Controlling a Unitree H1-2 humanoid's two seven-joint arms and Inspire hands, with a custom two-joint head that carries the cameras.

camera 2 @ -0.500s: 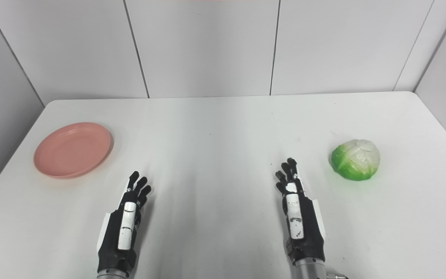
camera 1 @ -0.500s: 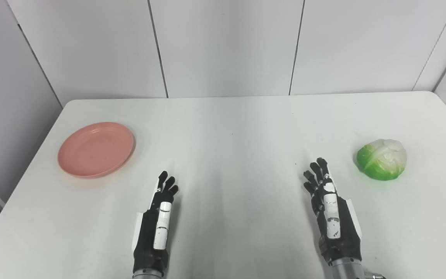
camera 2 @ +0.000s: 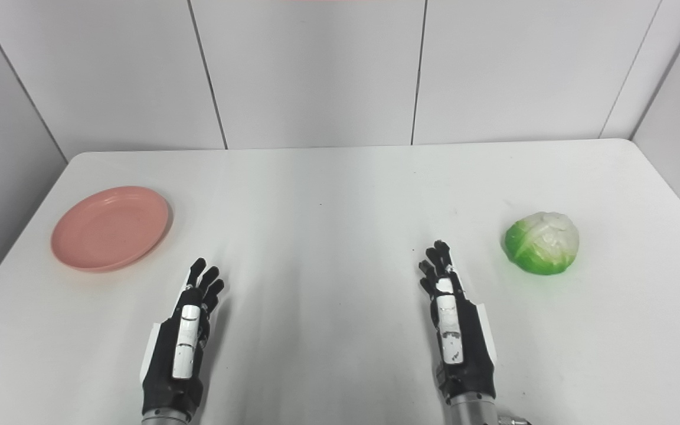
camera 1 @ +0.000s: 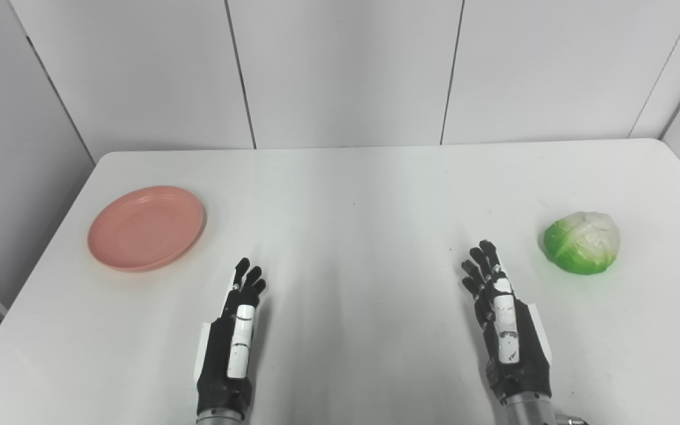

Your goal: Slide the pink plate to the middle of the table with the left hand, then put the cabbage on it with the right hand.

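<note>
Plate (camera 1: 146, 228) sits empty at the table's (camera 1: 352, 195) left side, well apart from my left hand (camera 1: 229, 348) | left hand edge-on, fingers straight and apart, holding nothing | cabbage (camera 1: 582, 242) at the right side, near my right hand (camera 1: 508, 330) | right hand likewise spread, holding nothing

Count of things on the desk (camera 1: 352, 195)

One pink plate (camera 1: 146, 228), one cabbage (camera 1: 582, 242), and two hands: left hand (camera 1: 229, 348), right hand (camera 1: 505, 330).
</note>
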